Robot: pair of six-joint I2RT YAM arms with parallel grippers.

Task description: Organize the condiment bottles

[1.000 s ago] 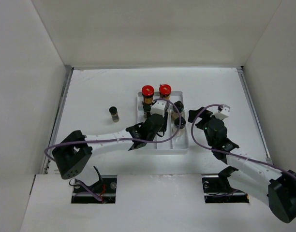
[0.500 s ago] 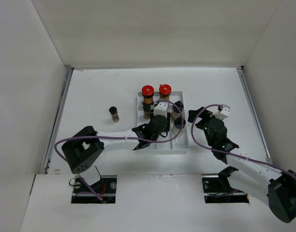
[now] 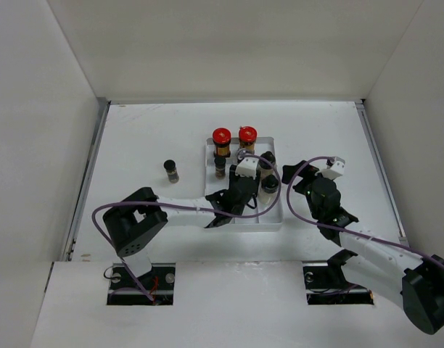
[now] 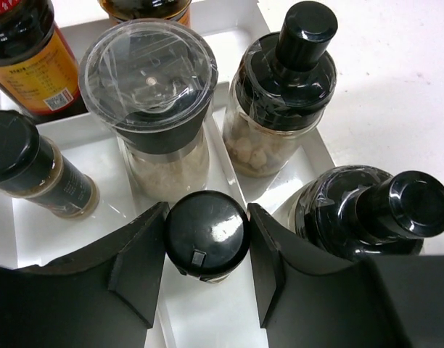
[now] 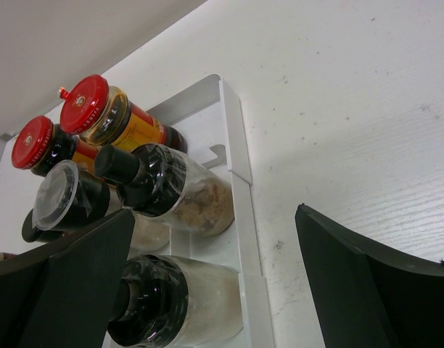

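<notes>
Count was 8 bottles in all: 7 at the tray (image 4: 70, 239), 1 off it.

- Red-lid bottles: 2, side by side at the tray's far end: left red-lid bottle (image 3: 221, 138), right red-lid bottle (image 3: 247, 135).
- Clear-lid grinder (image 4: 149, 72): 1, upright in the tray, just in front of the red-lid pair.
- Knob-top jars: 2, both along the tray's right side: far knob-top jar (image 4: 287, 94) with beige filling, near knob-top jar (image 4: 367, 210) just beside the tray's right rim.
- Small black-capped jars: 3. The left small jar (image 4: 26, 167) stood at the tray's left side. The held jar (image 4: 207, 235) was at the tray's near end, just in front of the grinder. The loose jar (image 3: 171, 171) stood upright on the desk (image 3: 149, 130), well left of the tray.

Left tool (image 4: 207, 210) was over the tray's near end, clenched on the held jar, one finger against each side of its cap. Couldn't tell whether that jar rested on the tray floor or hung above it, nor which compartment it was in.

Right tool (image 5: 214, 210) was released, fingers wide apart and gripping nothing, over bare desk right of the tray and apart from its rim.
</notes>
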